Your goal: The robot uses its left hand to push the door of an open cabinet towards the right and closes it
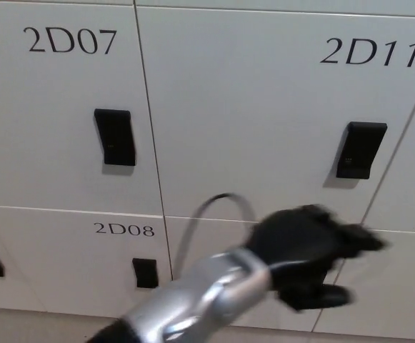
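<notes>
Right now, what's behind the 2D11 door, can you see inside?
No. The 2D11 door sits flush with its neighbours, so the compartment behind it is fully covered. Only its front shows: the label and a black handle. The left hand is in front of its lower edge.

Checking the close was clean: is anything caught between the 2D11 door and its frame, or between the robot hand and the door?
Nothing visible. The 2D11 door sits flush with its neighbours, and the left robot hand hangs before its lower edge with nothing between.

Door 2D11 flush shut; left hand below handle.
</notes>
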